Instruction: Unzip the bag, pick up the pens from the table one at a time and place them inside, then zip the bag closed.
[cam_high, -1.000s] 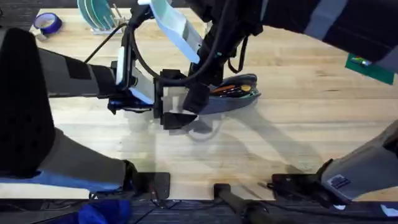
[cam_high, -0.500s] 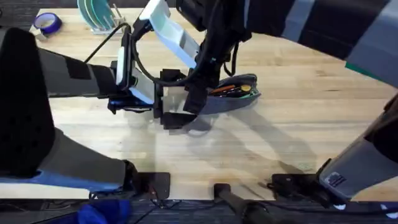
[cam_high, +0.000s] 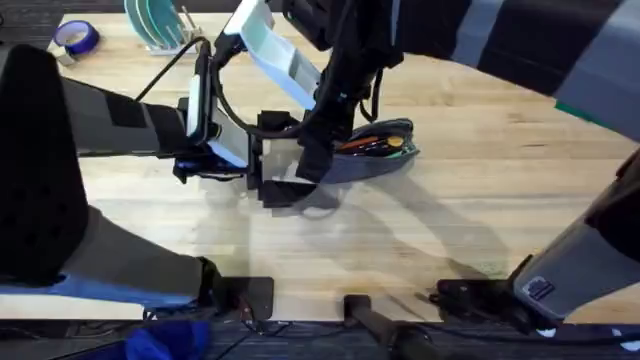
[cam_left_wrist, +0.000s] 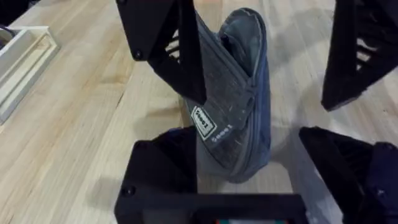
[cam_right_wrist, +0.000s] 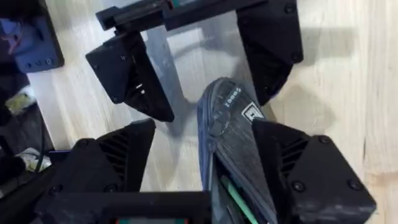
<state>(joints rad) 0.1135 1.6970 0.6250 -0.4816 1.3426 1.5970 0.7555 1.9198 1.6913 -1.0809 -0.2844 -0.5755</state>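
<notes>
Both hands, left (cam_left_wrist: 249, 180) and right (cam_right_wrist: 205, 168), spread, straddle the bag's (cam_left_wrist: 233, 106) end (pens (cam_high: 375, 142) inside).

The bag (cam_high: 372, 160), a long oval pouch of grey-blue fabric, lay near the middle of the table (cam_high: 480, 200), a light plank top with clear grain. Its zipper was open along the top, and pens (cam_high: 370, 143) lay inside, an orange one and a green one among them. One end bore a small white label (cam_left_wrist: 210, 124). In the right wrist view a green pen (cam_right_wrist: 235, 198) showed in the opening.
</notes>
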